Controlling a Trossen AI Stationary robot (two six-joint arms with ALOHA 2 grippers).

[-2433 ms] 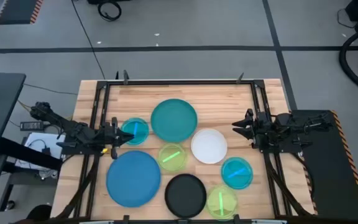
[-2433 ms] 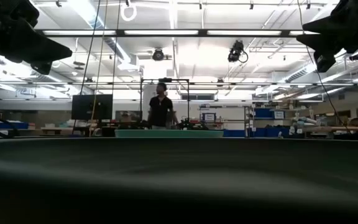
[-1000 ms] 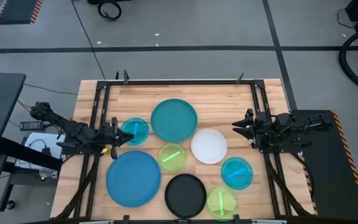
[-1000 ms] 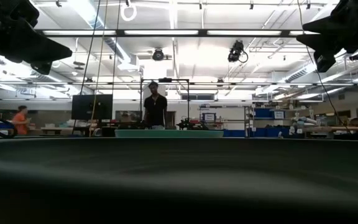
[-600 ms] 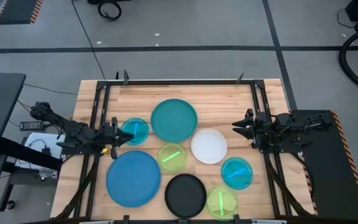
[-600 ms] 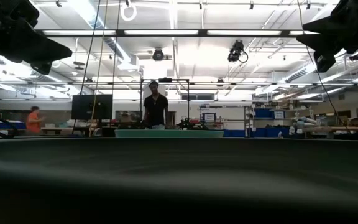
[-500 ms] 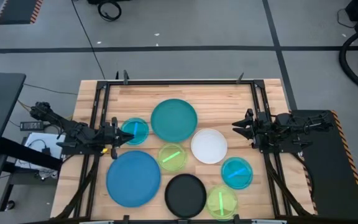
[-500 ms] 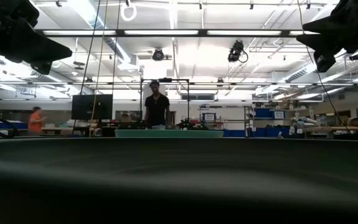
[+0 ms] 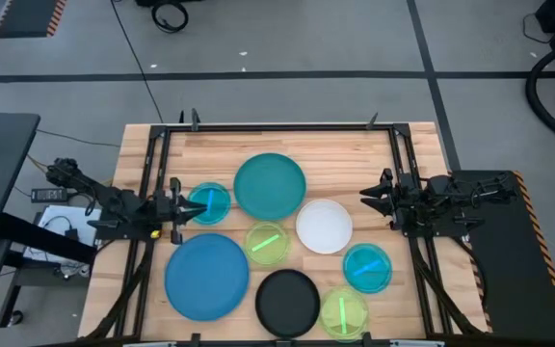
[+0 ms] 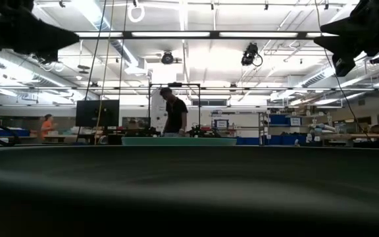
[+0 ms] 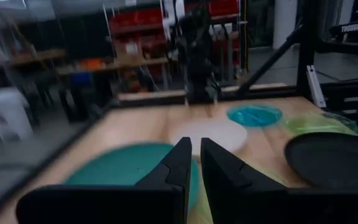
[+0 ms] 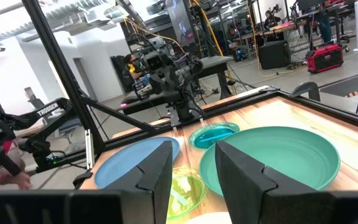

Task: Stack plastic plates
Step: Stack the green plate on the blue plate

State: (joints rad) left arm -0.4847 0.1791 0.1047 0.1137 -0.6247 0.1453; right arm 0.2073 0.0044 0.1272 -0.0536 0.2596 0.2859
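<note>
Eight plates lie flat and apart on the wooden table: large teal (image 9: 270, 186), large blue (image 9: 207, 275), white (image 9: 324, 226), black (image 9: 288, 302), two translucent cyan (image 9: 209, 200) (image 9: 367, 267), two lime-green (image 9: 266, 242) (image 9: 344, 312). My left gripper (image 9: 178, 206) hovers at the left side, just beside the left cyan plate, with its fingers shut (image 11: 196, 160) and touching nothing. My right gripper (image 9: 362, 196) hovers at the right side, near the white plate, with its fingers open (image 12: 191, 168).
A black metal frame (image 9: 268, 126) runs around the table's edges. The plates fill the middle and the near half; bare wood (image 9: 355, 154) shows along the far edge. In the low view the teal plate's rim (image 10: 178, 140) shows beyond a dark foreground. People move in the room behind.
My left gripper has risen: in the low view its dark shape sits higher than before. The plates have kept still. A person in the room behind has walked.
</note>
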